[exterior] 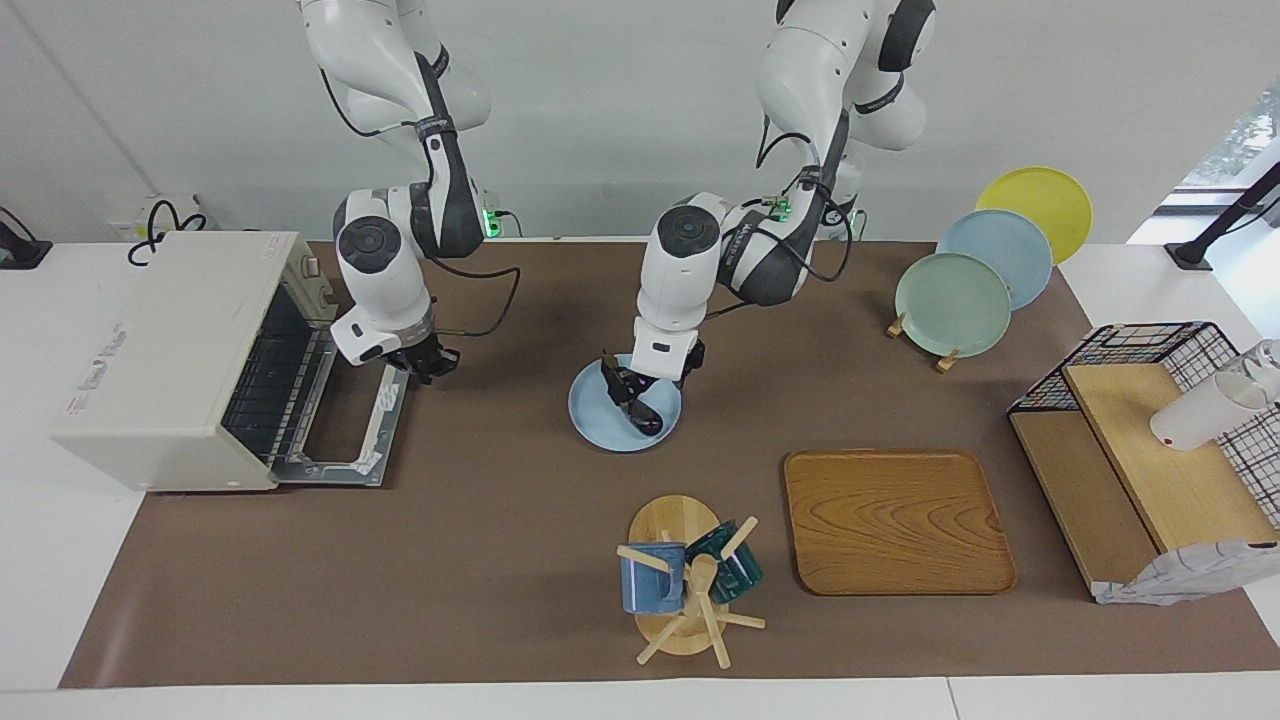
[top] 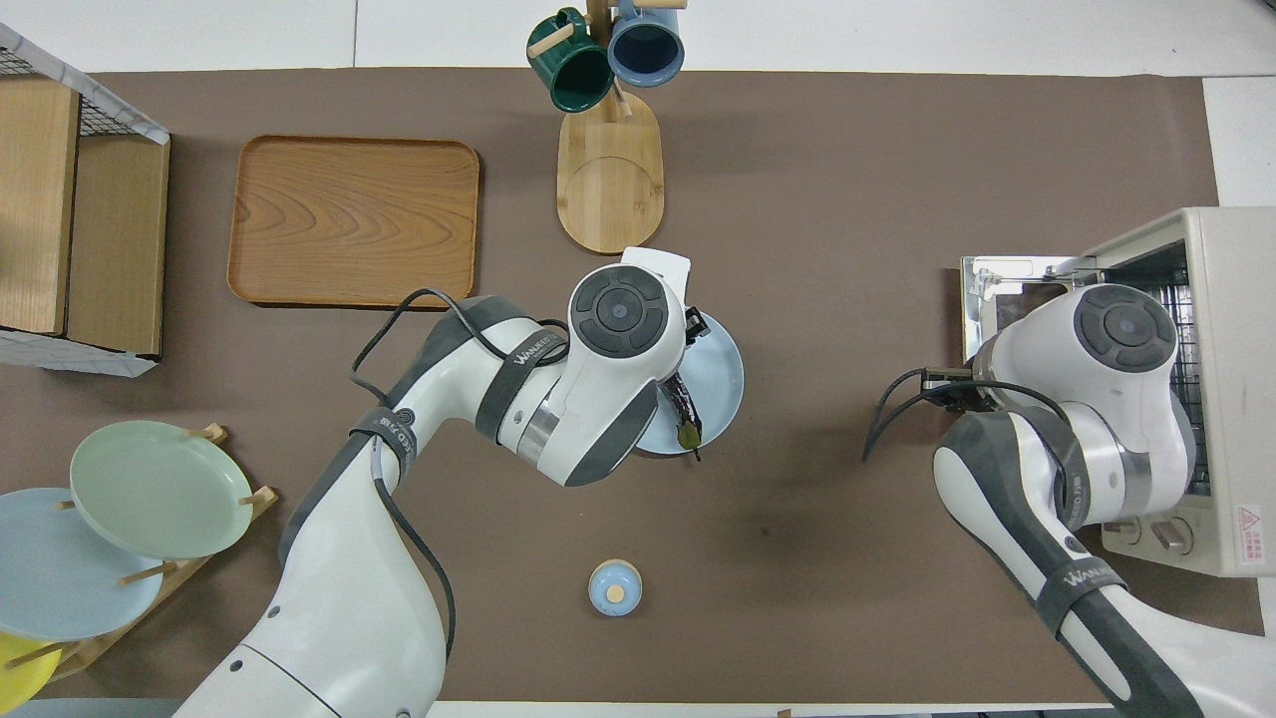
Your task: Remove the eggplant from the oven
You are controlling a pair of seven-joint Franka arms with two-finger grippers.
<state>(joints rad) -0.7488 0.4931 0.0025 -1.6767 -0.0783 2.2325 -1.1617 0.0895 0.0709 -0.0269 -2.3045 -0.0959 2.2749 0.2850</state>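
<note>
The white oven [exterior: 170,350] stands at the right arm's end of the table, its door [exterior: 345,425] folded down flat and its wire rack bare. It also shows in the overhead view [top: 1221,379]. The dark eggplant [exterior: 643,412] lies on a light blue plate [exterior: 600,420] in the middle of the table; the overhead view shows the eggplant [top: 684,407] and the plate [top: 723,374]. My left gripper [exterior: 620,383] is down at the plate, right at the eggplant's end farther from the robots. My right gripper [exterior: 428,362] hangs over the edge of the open oven door and holds nothing.
A wooden tray [exterior: 895,520] and a mug tree [exterior: 680,585] with two mugs lie farther from the robots than the plate. A plate rack [exterior: 955,300] and a wire-and-wood shelf [exterior: 1130,450] stand at the left arm's end. A small blue knobbed lid [top: 615,588] lies nearer to the robots.
</note>
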